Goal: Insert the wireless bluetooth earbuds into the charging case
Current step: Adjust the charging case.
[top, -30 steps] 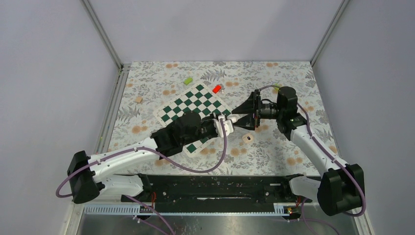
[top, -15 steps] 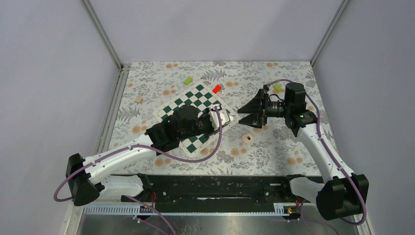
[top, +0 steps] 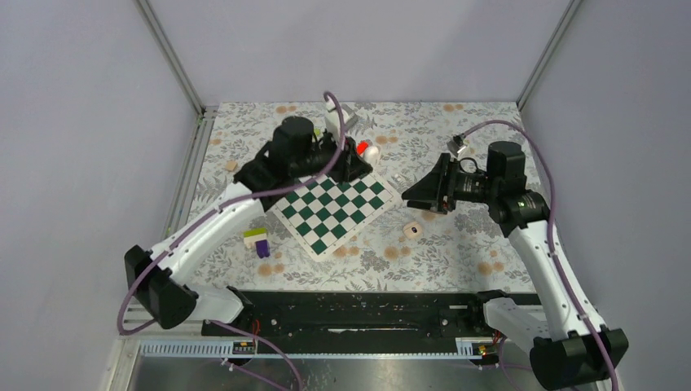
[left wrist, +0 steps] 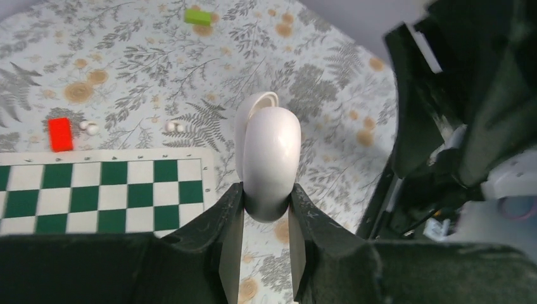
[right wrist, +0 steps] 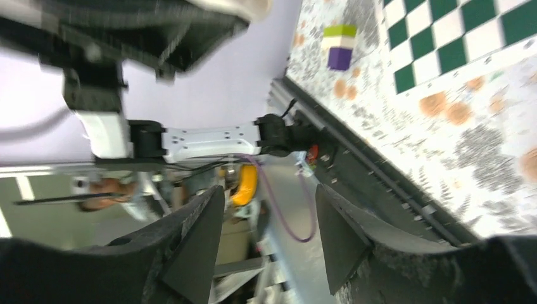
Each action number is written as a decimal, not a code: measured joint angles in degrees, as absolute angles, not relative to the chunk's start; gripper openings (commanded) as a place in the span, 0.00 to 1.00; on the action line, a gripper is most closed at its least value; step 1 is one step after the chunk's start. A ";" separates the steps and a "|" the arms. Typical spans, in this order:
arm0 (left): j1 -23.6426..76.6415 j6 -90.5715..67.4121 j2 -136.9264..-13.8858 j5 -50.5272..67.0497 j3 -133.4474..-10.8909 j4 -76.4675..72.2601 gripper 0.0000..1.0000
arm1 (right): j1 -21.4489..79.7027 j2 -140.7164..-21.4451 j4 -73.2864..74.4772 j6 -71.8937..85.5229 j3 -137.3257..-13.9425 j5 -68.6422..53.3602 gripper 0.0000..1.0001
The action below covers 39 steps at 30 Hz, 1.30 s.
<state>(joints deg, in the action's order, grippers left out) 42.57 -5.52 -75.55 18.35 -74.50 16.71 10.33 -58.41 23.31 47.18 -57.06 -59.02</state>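
The charging case is clamped between the left hand's (left wrist: 266,197) fingers, over the far edge of the board (top: 338,208). Right hand (right wrist: 267,199) stands apart, holding nothing. A beige object lies on the surface (top: 464,244) beside the board, near the right hand.

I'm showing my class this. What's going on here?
The left claw grips the white oval charging case, held over the table just past the chessboard's far corner. The right claw hangs open and empty near a beige object, which sits on the table. The earbuds are not in the case yet.
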 measured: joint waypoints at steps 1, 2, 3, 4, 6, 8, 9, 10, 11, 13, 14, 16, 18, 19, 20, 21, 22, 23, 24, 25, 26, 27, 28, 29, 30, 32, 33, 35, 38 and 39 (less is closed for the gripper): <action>39.99 -8.67 -76.93 22.41 -76.01 16.62 0.00 | 10.33 -57.19 23.90 45.15 -57.32 -57.74 0.63; 37.71 -11.46 -78.00 25.89 -76.71 16.16 0.00 | 10.33 -55.90 24.27 43.09 -57.60 -56.40 0.63; 35.48 -14.94 -79.00 30.00 -76.79 15.14 0.00 | 10.33 -54.74 24.47 41.21 -58.00 -55.46 0.63; 33.43 -18.65 -80.03 33.91 -76.60 14.00 0.00 | 10.33 -54.02 24.10 40.03 -58.24 -54.83 0.63; 30.74 -27.22 -81.71 41.43 -74.50 8.19 0.00 | 10.33 -53.28 21.39 38.85 -58.15 -53.74 0.64; 29.71 -36.95 -83.05 48.31 -71.24 -0.49 0.00 | 10.33 -53.54 16.93 39.09 -57.21 -53.36 0.64; 29.50 -42.92 -83.81 51.53 -69.32 -6.63 0.00 | 10.33 -53.82 14.48 39.59 -56.42 -53.47 0.64; 29.39 -49.87 -84.71 54.35 -67.29 -13.96 0.00 | 10.33 -54.26 11.07 40.49 -55.33 -53.67 0.64; 29.32 -55.96 -85.69 56.36 -65.63 -21.15 0.00 | 10.33 -54.85 7.86 41.65 -54.33 -53.87 0.63; 29.28 -69.34 -88.42 59.55 -63.53 -36.93 0.00 | 10.33 -56.31 -1.52 45.63 -51.48 -54.68 0.62; 29.28 -76.31 -90.37 60.97 -63.40 -45.60 0.00 | 10.31 -57.25 -7.20 48.60 -49.84 -54.98 0.62; 29.19 -85.80 -92.99 62.52 -63.40 -57.45 0.00 | 10.31 -58.85 -15.94 53.56 -47.75 -55.18 0.61; 29.17 -91.74 -93.82 63.68 -63.37 -64.34 0.00 | 10.31 -60.25 -24.86 58.59 -46.24 -55.20 0.61; 29.17 -94.24 -93.82 64.34 -63.37 -67.51 0.00 | 10.28 -60.90 -29.91 61.39 -45.65 -55.20 0.61; 29.12 -95.79 -93.69 64.75 -63.42 -69.91 0.00 | 10.26 -61.56 -34.44 64.07 -45.36 -55.27 0.63; 29.12 -97.41 -93.54 65.23 -63.57 -72.23 0.00 | 10.20 -62.19 -38.98 66.63 -45.23 -55.40 0.65; 29.12 -98.43 -93.47 65.58 -63.79 -73.73 0.00 | 10.15 -62.87 -43.57 69.30 -45.19 -55.57 0.66; 29.12 -99.42 -93.43 65.95 -64.12 -75.13 0.00 | 10.11 -63.55 -47.68 71.61 -45.12 -55.64 0.67; 29.12 -100.36 -93.43 66.24 -64.49 -76.20 0.00 | 10.11 -64.66 -53.21 74.91 -45.12 -55.77 0.67; 29.12 -100.95 -93.43 66.41 -64.75 -76.90 0.00 | 10.11 -65.91 -58.17 77.97 -45.15 -55.86 0.67; 29.12 -101.41 -93.43 66.59 -64.93 -77.45 0.00 | 10.11 -67.48 -63.35 81.30 -45.17 -56.05 0.67; 29.12 -101.93 -93.43 66.78 -65.12 -77.97 0.00 | 10.11 -68.82 -66.81 83.66 -45.23 -56.14 0.67; 29.12 -102.19 -93.43 66.87 -65.19 -78.22 0.00 | 10.11 -70.41 -70.24 86.26 -45.34 -56.21 0.68; 29.12 -102.52 -93.43 66.94 -65.21 -78.37 0.00 | 10.11 -71.59 -72.29 88.03 -45.34 -56.23 0.68; 29.12 -102.78 -93.43 66.96 -65.21 -78.50 0.00 | 10.11 -72.53 -73.82 89.56 -45.34 -56.25 0.69; 29.12 -103.26 -93.43 67.07 -65.21 -78.67 0.00 | 10.11 -73.30 -75.88 91.50 -45.34 -56.49 0.69; 29.12 -103.42 -93.43 67.09 -65.21 -78.81 0.00 | 10.11 -73.30 -76.84 92.36 -45.36 -56.62 0.70; 29.12 -103.61 -93.43 67.09 -65.23 -79.07 0.00 | 10.13 -73.30 -78.76 93.45 -45.84 -57.04 0.73; 29.12 -104.03 -93.43 67.09 -65.69 -79.11 0.00 | 10.66 -73.41 -80.38 94.43 -47.18 -58.28 0.74; 29.12 -104.07 -93.43 67.09 -65.89 -79.24 0.00 | 11.11 -73.58 -80.71 94.63 -47.83 -58.76 0.74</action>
<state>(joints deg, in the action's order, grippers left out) 29.12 -104.07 -93.43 67.09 -65.89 -79.24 11.11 -73.58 -80.71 94.63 -47.83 -58.76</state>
